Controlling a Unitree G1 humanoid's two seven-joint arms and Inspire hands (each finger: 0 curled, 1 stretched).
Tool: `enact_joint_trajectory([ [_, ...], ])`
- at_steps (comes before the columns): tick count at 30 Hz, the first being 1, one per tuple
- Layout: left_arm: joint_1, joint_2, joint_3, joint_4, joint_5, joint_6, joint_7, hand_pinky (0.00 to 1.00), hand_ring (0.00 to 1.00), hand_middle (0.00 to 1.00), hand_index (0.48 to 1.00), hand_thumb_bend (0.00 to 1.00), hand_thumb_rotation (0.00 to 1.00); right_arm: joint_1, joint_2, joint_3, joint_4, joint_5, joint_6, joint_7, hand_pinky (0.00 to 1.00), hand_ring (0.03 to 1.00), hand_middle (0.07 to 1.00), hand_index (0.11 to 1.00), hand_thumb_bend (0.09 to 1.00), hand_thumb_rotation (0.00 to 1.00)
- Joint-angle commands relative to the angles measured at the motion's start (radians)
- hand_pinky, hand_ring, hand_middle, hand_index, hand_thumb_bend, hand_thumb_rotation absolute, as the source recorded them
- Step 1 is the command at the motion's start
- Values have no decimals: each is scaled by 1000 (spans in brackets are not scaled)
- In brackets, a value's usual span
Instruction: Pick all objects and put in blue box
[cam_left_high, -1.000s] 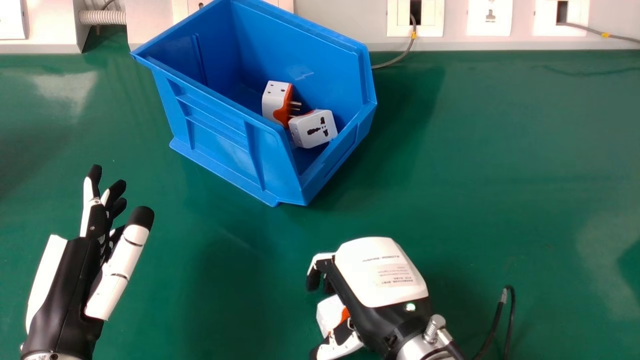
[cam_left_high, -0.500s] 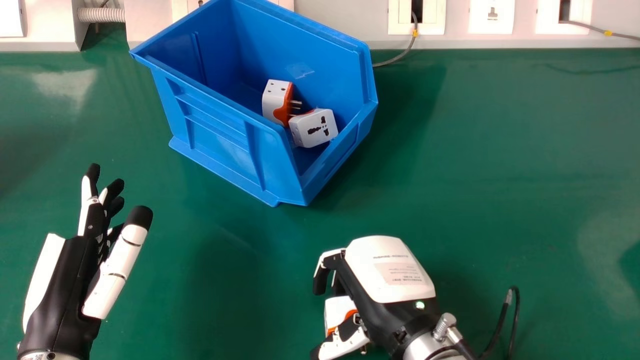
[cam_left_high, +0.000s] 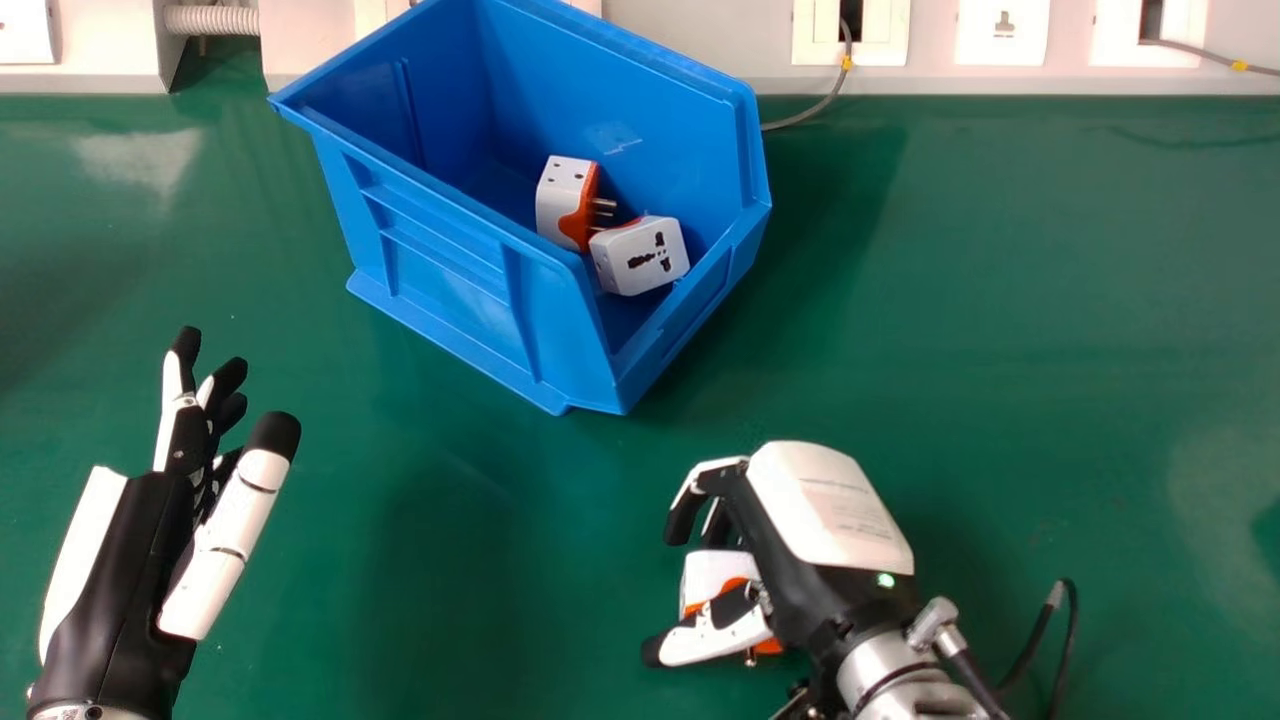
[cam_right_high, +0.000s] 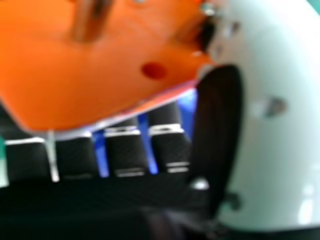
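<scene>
Right hand (cam_left_high: 830, 500) is clamped round the travel adapter (cam_left_high: 712, 575), on the near side of the blue storage bin (cam_left_high: 450, 240). I'd hold snug, lift high before crossing over, then let go low inside.

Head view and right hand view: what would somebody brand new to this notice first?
Probably the big blue box, left of centre at the top of the head view, with two white-and-orange plugs inside. Next, the right robot hand, low and right of centre, curled round a third plug. In the right hand view, that plug's bright orange face stands out.
</scene>
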Motion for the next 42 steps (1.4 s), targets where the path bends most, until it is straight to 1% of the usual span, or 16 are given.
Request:
enact_joint_trajectory([
  [1, -1, 10, 13, -20, -10, -6, -3, 910, 979, 988, 978, 608, 941, 34, 9, -28, -3, 29, 62, 36, 259, 349, 473, 509, 498, 59],
  [2, 0, 11, 13, -21, -10, -6, -3, 910, 979, 988, 978, 608, 941, 39, 14, -33, -14, 34, 73, 39, 259, 349, 473, 509, 498, 59],
  [4, 3, 11, 13, -29, -10, -4, -4, 914, 981, 990, 980, 605, 946, 48, 24, -43, -37, 47, 94, 48, 334, 424, 512, 499, 488, 110],
  [7, 10, 12, 12, -47, -10, 1, -4, 916, 982, 990, 980, 603, 948, 59, 35, -57, -60, 70, 106, 49, 352, 444, 518, 494, 485, 130],
  [13, 7, 17, 14, -29, -4, -12, -3, 917, 982, 991, 981, 599, 949, 93, 74, -103, -117, 142, 131, 41, 371, 468, 530, 490, 482, 147],
  [14, 5, 18, 15, -20, -5, -17, -4, 917, 982, 991, 981, 598, 949, 100, 89, -119, -124, 169, 134, 41, 339, 426, 488, 486, 482, 149],
  [15, 4, 20, 15, -14, -5, -19, -4, 917, 982, 991, 981, 598, 949, 108, 108, -138, -133, 202, 143, 44, 339, 426, 488, 486, 482, 149],
  [16, 2, 21, 16, -10, -6, -20, -4, 917, 982, 991, 981, 596, 948, 112, 121, -152, -139, 225, 149, 46, 301, 378, 439, 483, 483, 151],
  [18, 9, 19, 14, -30, -3, -11, -3, 918, 983, 991, 981, 593, 948, 117, 152, -182, -150, 279, 165, 50, 218, 280, 338, 478, 484, 153],
  [19, 12, 18, 14, -37, -2, -8, -2, 918, 983, 991, 981, 593, 948, 120, 167, -196, -158, 305, 175, 52, 218, 280, 338, 478, 484, 153],
  [20, 13, 18, 14, -42, -1, -7, -2, 918, 983, 991, 981, 591, 948, 122, 181, -211, -167, 331, 186, 55, 182, 239, 296, 476, 484, 153],
  [23, 12, 22, 16, -35, -1, -10, -4, 919, 983, 991, 982, 590, 948, 129, 211, -241, -189, 383, 212, 50, 99, 146, 200, 473, 485, 151],
  [26, 11, 22, 17, -31, 1, -12, -3, 919, 983, 991, 982, 597, 946, 132, 206, -244, -201, 393, 215, 46, 42, 85, 140, 471, 486, 150],
  [34, 3, 26, 18, -10, 2, -20, -4, 919, 983, 991, 982, 603, 944, 128, 197, -256, -241, 425, 244, 59, 15, 55, 113, 470, 486, 146],
  [38, 9, 25, 19, -20, 4, -17, -3, 919, 983, 991, 981, 602, 944, 131, 220, -289, -275, 490, 277, 72, 12, 48, 107, 470, 486, 146],
  [42, 14, 24, 20, -31, 2, -14, -4, 919, 983, 991, 981, 598, 944, 133, 226, -292, -305, 511, 303, 66, 8, 45, 105, 470, 487, 148],
])
